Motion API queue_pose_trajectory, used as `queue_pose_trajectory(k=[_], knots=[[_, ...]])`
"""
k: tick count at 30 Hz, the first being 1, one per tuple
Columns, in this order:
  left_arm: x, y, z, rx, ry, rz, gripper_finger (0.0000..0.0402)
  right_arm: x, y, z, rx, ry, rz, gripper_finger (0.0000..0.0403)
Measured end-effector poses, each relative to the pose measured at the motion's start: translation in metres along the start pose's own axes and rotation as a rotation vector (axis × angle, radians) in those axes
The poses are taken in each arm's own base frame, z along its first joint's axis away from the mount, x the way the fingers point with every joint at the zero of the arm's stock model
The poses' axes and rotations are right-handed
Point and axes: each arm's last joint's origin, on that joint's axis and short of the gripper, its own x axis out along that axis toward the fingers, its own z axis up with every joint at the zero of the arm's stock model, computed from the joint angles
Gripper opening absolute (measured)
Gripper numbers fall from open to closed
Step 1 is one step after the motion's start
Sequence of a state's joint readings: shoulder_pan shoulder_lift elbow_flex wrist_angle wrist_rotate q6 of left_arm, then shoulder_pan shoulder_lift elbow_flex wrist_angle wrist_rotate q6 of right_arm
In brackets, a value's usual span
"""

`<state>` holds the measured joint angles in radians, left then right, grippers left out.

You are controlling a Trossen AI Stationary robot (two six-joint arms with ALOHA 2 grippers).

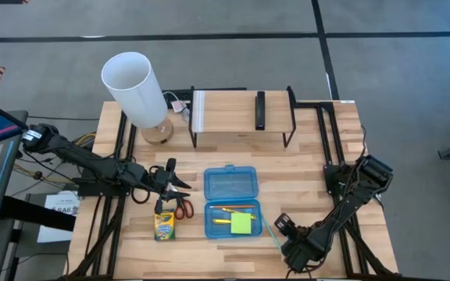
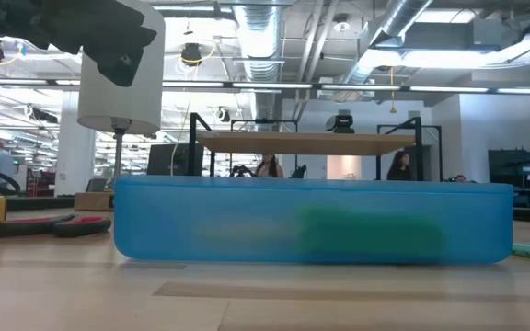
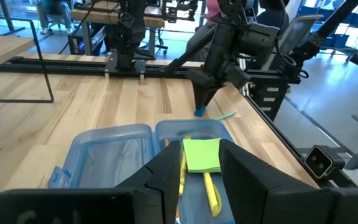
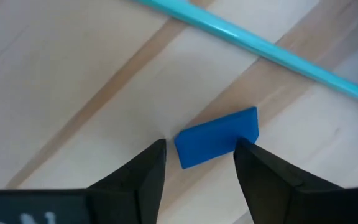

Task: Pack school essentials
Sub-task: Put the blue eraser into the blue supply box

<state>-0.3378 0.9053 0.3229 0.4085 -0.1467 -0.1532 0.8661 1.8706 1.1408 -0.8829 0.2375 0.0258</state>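
Eraser (image 4: 217, 136): small, light, slightly rubbery; flat on table (image 1: 319, 164) beside teal pen (image 4: 253, 42), between parted right gripper (image 4: 199, 163) fingers. Best pinched across short sides. Left gripper (image 3: 199, 167) slightly open, empty.

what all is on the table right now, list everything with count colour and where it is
plastic case: 1, translucent blue, open at table centre
sticky-note pad: 1, lime, inside the case's near half
markers: yellow, in the case by the pad; count unclear
pencil: 1, orange, in the case
crayon box: 1, yellow-green, left of the case
scissors: 1, red-handled, beside the crayon box
eraser: 1, blue, on the wood right of the case
pen: 1, teal, on the wood just past the eraser
lamp: 1, white shade, wooden base, far left
shelf: 1, wood with black frame, far centre
bar-shaped device: 1, black, on the shelf
left gripper: slightly open, above the scissors
right gripper: open, fingers either side of the eraser
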Motion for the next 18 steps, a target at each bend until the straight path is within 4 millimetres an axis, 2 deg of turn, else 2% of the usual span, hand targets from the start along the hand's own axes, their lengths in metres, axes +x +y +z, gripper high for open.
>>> queue_pose_trajectory(k=[10,18], knots=[[0.000,0.000,0.000,-0.001,0.000,0.000,0.0098,0.019,0.003,0.006,-0.093,0.050,0.017,0.0184],[0.000,0.000,0.000,-0.001,-0.001,0.000,0.0098,0.017,0.002,0.010,-0.136,0.062,0.013,0.0102]])
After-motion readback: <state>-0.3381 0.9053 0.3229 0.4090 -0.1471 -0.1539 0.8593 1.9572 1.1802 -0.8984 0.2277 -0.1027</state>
